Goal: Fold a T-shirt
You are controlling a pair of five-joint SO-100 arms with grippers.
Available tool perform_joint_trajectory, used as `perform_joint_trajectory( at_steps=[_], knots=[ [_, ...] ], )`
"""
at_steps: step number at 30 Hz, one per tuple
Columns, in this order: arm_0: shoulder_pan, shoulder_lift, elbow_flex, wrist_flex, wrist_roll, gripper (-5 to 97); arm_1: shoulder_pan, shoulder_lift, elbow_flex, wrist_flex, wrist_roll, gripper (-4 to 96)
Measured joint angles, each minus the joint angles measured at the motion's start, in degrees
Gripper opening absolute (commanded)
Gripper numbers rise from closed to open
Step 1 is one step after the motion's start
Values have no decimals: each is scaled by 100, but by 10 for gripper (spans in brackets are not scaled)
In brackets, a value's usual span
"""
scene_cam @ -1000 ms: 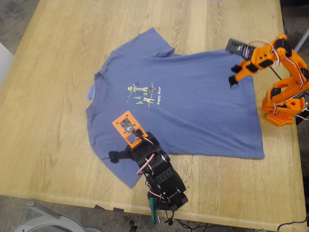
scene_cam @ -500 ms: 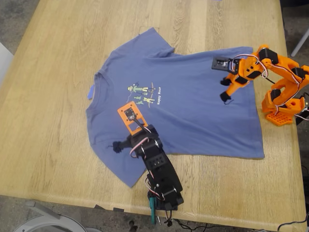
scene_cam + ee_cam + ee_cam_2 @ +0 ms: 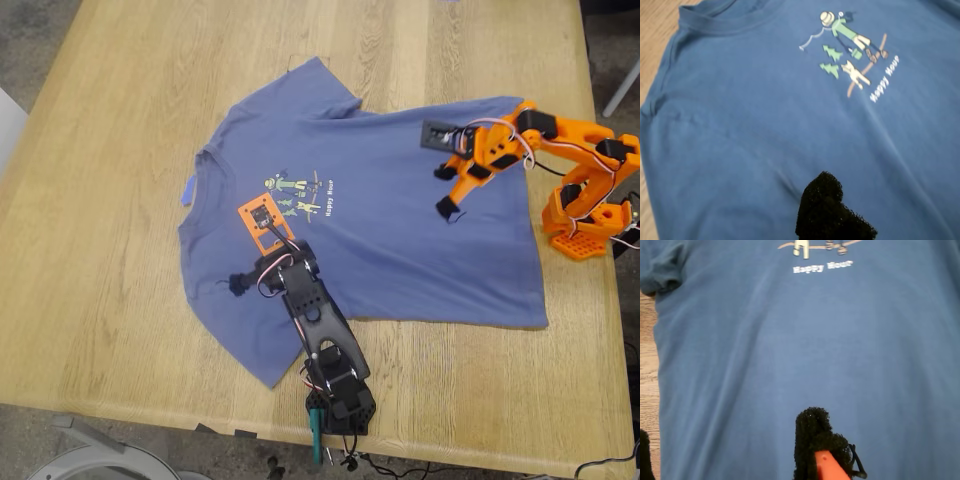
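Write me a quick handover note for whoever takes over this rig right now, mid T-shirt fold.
First tool: above the T-shirt near its collar, on the black arm; holds nothing visible; open or shut unclear.
Second tool: over the shirt's body, on the orange arm; nothing visibly gripped; open or shut unclear.
T-shirt: lies spread flat, print up, on the wooden table, both sleeves out. A small blue scrap sits by the collar.
Done: no fold yet.
Left: every fold.
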Motion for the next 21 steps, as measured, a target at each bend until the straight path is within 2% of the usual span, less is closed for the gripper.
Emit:
perform_joint_trajectory(
  at_steps=[8, 15, 21],
  knots=[
    [-448, -1063, 97, -2004, 88, 595, -404, -1274, -747, -686, 141, 409],
    [-949, -1969, 404, -3665, 88, 594, -431, -2452, -1986, -817, 18, 395],
    [-1213, -3129, 413, -5062, -132, 593, -413, -2874, -2558, -817, 9, 385]
  ],
)
